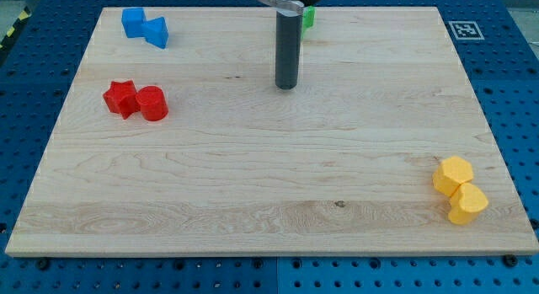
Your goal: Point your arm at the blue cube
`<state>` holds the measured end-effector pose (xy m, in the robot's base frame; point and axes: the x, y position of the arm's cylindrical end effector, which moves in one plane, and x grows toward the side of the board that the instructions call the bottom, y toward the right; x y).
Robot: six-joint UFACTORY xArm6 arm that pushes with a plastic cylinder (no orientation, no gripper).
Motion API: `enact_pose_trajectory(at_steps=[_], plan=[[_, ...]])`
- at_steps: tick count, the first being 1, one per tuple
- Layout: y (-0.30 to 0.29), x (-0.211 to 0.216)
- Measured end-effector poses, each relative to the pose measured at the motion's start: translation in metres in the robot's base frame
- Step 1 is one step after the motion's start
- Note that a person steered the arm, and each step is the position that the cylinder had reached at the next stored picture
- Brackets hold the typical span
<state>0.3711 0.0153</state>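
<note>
The blue cube [132, 22] sits at the board's top left, touching a second blue block [157, 31] of triangular shape on its right. My tip [286, 86] rests on the board in the upper middle, far to the right of the blue cube and a little lower in the view. The dark rod rises from it to the view's top edge.
A red star block [121, 98] and a red cylinder [153, 103] touch at the left. A green block [308, 17] shows partly behind the rod at the top. Two yellow blocks [453, 175] [467, 203] sit at the bottom right. A marker tag [464, 29] is at the top right.
</note>
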Motion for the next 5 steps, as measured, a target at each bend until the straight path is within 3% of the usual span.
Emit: enact_pose_trajectory(at_steps=[4, 5], plan=[[-0.098, -0.139], [-0.099, -0.141]])
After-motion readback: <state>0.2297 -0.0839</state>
